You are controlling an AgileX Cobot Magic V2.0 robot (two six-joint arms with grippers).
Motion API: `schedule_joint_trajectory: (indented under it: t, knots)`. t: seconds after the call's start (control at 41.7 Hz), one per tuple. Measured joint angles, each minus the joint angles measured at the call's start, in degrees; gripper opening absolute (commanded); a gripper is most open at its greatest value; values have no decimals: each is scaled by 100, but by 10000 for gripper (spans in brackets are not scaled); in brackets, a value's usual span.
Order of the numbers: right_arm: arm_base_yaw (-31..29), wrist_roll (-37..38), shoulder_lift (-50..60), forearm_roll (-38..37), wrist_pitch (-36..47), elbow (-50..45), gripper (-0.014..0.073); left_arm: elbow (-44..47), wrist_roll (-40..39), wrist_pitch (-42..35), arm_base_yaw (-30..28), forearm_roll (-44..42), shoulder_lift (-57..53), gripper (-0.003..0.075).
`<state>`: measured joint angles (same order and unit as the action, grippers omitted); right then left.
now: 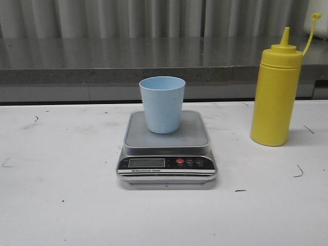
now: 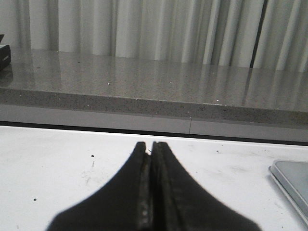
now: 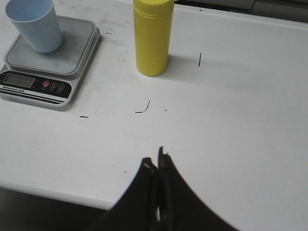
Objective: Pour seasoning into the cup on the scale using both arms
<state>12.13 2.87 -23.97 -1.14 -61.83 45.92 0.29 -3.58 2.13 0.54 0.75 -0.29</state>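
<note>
My left gripper (image 2: 150, 147) and right gripper (image 3: 157, 163) sit pressed closed, empty, over the white table (image 1: 61, 205). Ahead, the scale (image 1: 167, 163), its panel lettering too small to read, carries the cup (image 1: 162, 104); the seasoning (image 1: 275, 97) stands well right.

Closed left end effector (image 2: 150, 144) above white table (image 2: 57, 163)

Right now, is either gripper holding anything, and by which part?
Nothing is held. The left gripper and right gripper are both shut and empty; the seasoning bottle stands untouched on the table.
</note>
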Motion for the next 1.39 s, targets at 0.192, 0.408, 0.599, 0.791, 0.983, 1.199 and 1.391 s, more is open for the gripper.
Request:
schedule_joint_trajectory:
  t: [0.192, 0.408, 0.599, 0.791, 0.983, 1.199, 1.391]
  knots:
    - [0, 0, 0, 0, 0, 0, -68, 0, 0, 0, 0, 0, 0, -20]
    - [0, 0, 0, 0, 0, 0, -68, 0, 0, 0, 0, -4, 0, -20]
    - [-13, 0, 162, -47, 55, -69, -68, 0, 0, 0, 0, -4, 0, -20]
    - [-443, 0, 988, -272, 1168, -979, -68, 0, 0, 0, 0, -4, 0, -20]
    - [-1021, 0, 2005, -330, 2714, -2705, -68, 0, 0, 0, -14, -4, 0, -20]
    - [-1197, 0, 2445, -333, 4625, -4311, -68, 0, 0, 0, -18, -4, 0, -20]
    - [-1197, 0, 2450, -333, 5425, -4749, -68, 0, 0, 10, -18, -4, 0, -20]
